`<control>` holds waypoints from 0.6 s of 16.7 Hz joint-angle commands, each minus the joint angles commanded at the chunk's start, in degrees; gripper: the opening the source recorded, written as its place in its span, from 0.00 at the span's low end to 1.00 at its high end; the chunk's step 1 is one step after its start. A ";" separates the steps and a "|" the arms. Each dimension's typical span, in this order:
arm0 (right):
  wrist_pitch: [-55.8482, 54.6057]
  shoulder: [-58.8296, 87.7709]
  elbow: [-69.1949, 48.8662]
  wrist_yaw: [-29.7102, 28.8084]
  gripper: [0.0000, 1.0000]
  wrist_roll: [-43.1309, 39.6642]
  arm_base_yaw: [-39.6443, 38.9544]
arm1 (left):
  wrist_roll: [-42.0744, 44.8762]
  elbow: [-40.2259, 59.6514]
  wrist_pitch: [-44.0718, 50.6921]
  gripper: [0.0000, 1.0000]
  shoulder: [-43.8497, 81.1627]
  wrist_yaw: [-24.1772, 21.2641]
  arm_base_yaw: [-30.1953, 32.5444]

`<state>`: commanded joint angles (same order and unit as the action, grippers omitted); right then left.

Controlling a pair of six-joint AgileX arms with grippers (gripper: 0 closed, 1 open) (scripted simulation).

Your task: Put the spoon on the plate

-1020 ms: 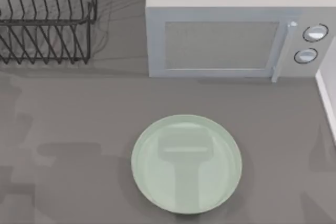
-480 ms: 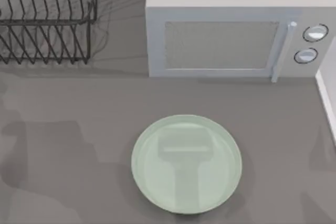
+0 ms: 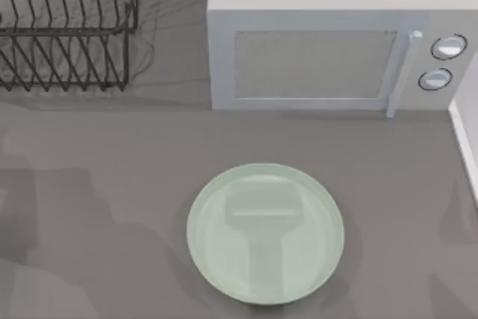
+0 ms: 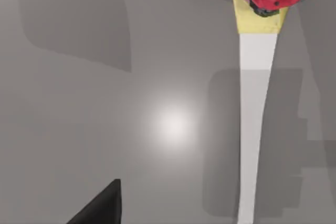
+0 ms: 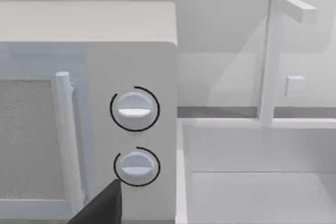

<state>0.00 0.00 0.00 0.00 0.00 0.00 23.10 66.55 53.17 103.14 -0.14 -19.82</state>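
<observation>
Spoon lies flat on grey table; gripper jaws' state unclear.

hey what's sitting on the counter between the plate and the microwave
Nothing: in the top view, the stretch between the plate and the microwave is bare grey counter.

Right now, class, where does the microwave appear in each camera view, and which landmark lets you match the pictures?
Top view: the microwave stands at the table's back, right of centre, behind the plate.
Right wrist view: its dial end, seen close from the front.
Left wrist view: looks down at the grey table, where the spoon lies.
Shared landmark: the two round dials.
</observation>
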 joint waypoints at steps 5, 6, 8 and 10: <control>0.00 0.00 0.00 0.00 1.00 0.00 0.00 | 0.27 -7.01 -13.55 1.00 6.04 -0.02 -0.13; 0.00 0.00 0.00 0.00 1.00 0.00 0.00 | 0.32 -7.78 -14.77 1.00 6.78 -0.03 -0.16; 0.00 0.00 0.00 0.00 1.00 0.00 0.00 | 0.33 -8.25 -15.43 1.00 7.14 -0.03 -0.17; 0.00 0.00 0.00 0.00 1.00 0.00 0.00 | 0.33 -8.25 -15.43 1.00 7.14 -0.03 -0.17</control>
<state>0.00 0.00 0.00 0.00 0.00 0.00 23.43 58.30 37.74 110.28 -0.17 -19.99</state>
